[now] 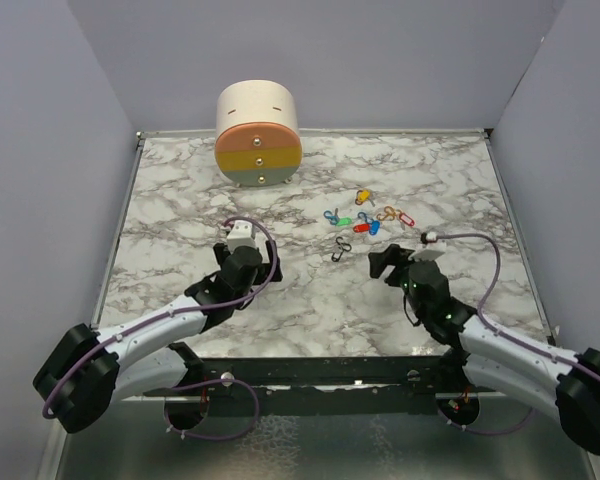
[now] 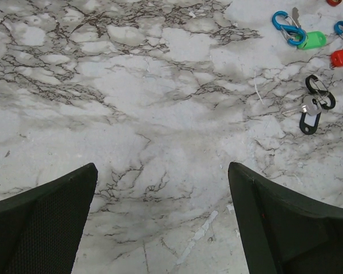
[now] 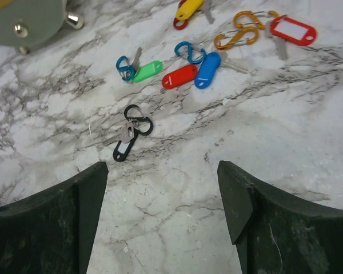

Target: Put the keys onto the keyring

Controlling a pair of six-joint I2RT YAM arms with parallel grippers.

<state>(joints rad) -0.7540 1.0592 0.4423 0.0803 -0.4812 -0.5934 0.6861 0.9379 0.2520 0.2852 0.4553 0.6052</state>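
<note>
The keys lie in a loose cluster on the marble table at the right-centre: yellow, green, red and blue. In the right wrist view they show as green, red, blue and yellow, with blue clip loops beside them. My right gripper is open and empty, just near of the cluster. My left gripper is open and empty over bare marble to the left.
A black tag with a metal key and black clip lies nearest the right gripper. Orange clips and a red-framed tag lie at the far right. A round drawer box stands at the back.
</note>
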